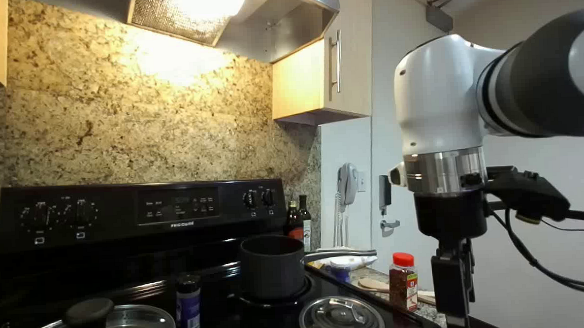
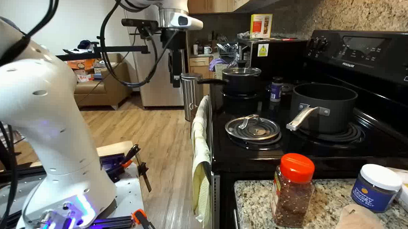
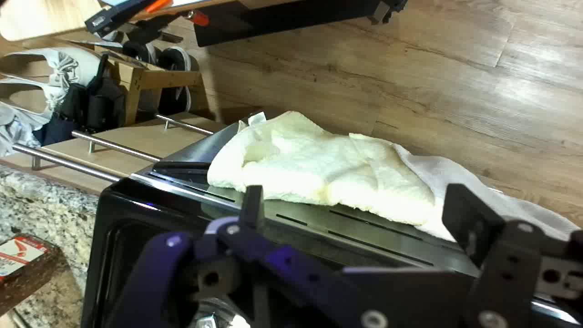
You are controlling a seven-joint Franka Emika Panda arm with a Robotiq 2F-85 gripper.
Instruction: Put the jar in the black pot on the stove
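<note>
The black two-fingered gripper is pointed straight down here, fingers spread wide, a pale yellow cloth towel framed between them in the wrist view. By the white jointed arm it is held, wrist vertical, well apart from the small clear red-capped jar of reddish flakes, stood upright on the speckled granite counter, near the front corner beside the black stove. And on a rear burner the straight-sided dark grey pot is seated, its steel handle aimed toward the counter's edge.
</note>
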